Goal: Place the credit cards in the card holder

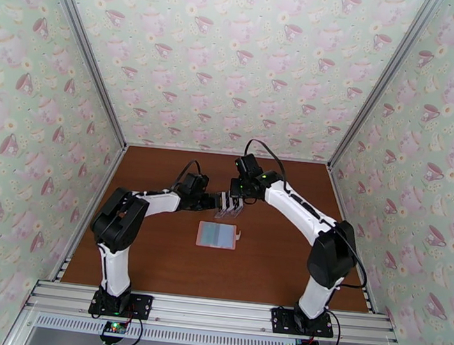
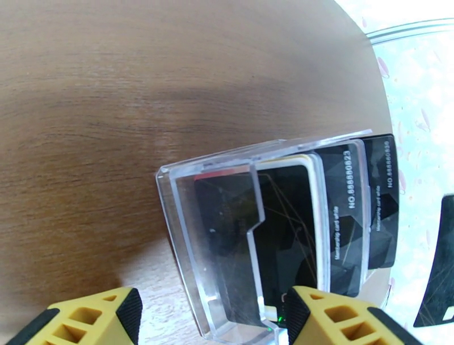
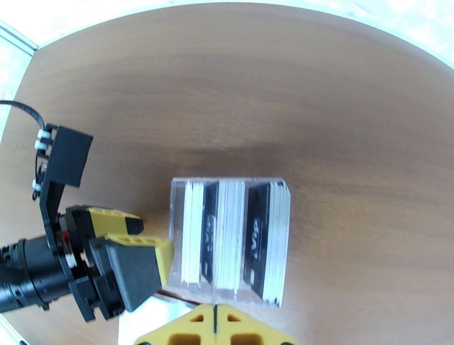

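Holds left gripper (image 2: 209, 306) spread wide at left end of clear rack (image 3: 179, 227). Presses right gripper (image 3: 215, 324) fingers together on one card just above rack. Finds credit cards (image 3: 258, 238) upright in rack slots, mid-table; card holder (image 1: 219, 235) open flat just nearer.

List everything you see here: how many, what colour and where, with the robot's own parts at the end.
card rack: one, clear plastic, mid-table between the two grippers
credit cards: several, black and white, standing in the card rack's slots, but one black card held in the right gripper; exact count unclear
card holder: one, pale blue-grey inside with a pink edge, lying open on the table, nearer the arm bases than the rack
table: one, brown wood
walls: three, pale green with a teacup pattern, around the table
rail: one, silver, at the table's near edge
left gripper: one, yellow and black, open, right next to the rack
right gripper: one, yellow and black, shut on a card, above the rack's edge
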Motion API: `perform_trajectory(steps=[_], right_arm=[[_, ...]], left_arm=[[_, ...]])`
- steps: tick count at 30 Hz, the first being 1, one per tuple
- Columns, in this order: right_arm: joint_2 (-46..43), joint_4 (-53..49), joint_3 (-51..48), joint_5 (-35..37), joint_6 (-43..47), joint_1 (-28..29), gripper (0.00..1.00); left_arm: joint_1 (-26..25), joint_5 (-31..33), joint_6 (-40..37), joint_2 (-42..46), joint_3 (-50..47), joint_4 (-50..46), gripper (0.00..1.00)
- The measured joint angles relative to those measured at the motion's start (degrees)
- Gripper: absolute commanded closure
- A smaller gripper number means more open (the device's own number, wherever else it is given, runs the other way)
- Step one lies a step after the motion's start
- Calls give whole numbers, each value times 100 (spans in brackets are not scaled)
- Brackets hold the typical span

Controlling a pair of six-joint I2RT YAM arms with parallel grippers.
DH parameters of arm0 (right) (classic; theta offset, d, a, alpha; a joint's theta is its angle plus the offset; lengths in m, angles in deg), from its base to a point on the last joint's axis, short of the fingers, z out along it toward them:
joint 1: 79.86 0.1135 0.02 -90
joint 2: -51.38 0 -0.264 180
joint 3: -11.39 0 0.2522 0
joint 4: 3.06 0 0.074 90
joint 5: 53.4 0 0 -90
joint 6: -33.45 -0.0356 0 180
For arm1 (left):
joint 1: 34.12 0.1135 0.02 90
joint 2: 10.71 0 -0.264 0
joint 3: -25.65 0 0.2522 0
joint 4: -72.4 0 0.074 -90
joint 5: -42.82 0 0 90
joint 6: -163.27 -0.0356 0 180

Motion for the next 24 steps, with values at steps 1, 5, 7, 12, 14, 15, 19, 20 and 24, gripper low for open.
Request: perform_trajectory(steps=[1,5,7,12,14,15,19,20,24], right_arm=[[-81,2,-79,0,-24,15,100],[-466,55,-452,-2,-138,105,100],[-671,81,-634,-4,-205,170,100],[-1182,232,-1082,-50,-389,258,100],[-1349,310,-1252,-85,-455,286,100],[-1432,356,-1349,-105,-487,293,100],[-1711,570,-1729,-192,-651,352,100],[-1788,664,-1858,-234,-704,363,100],[-2020,1045,-2341,-385,-944,490,100]], left_arm=[[0,2,0,35,-33,13,28],[0,24,-7,247,-138,9,28],[0,96,-28,374,-153,-17,29],[-2,326,-170,813,-164,-208,29],[-17,420,-229,1008,-221,-280,29],[-44,476,-267,1126,-275,-350,29],[-170,754,-402,1615,-629,-579,29],[-225,809,-420,1755,-769,-636,29],[-372,973,-487,2162,-1283,-876,29]])
